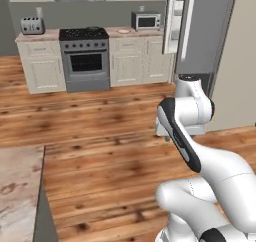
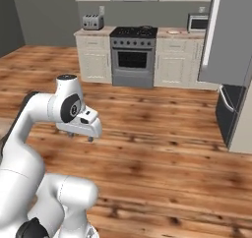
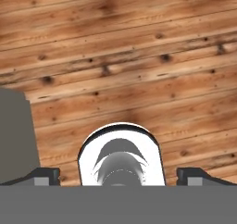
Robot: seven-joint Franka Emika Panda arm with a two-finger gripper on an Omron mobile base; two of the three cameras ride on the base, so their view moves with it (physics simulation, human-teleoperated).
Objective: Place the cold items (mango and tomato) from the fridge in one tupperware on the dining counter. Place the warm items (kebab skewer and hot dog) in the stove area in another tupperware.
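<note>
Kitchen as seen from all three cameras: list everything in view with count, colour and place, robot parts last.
stove area: one, steel-grey range with black burners, back wall between cream cabinets.
toaster: one, silver, on the marbled top left of the range.
microwave: one, silver, on the marbled top right of the range.
plate: one, pale, beside the microwave; too small to tell what it carries.
fridge: one, dark grey, door open, at the right.
dining counter: one, beige-pink marbled, lower left of the left base view.
floor: brown wood planks.
gripper: one, dark fingertips spread apart, nothing between them, pointing down at the floor.
</note>
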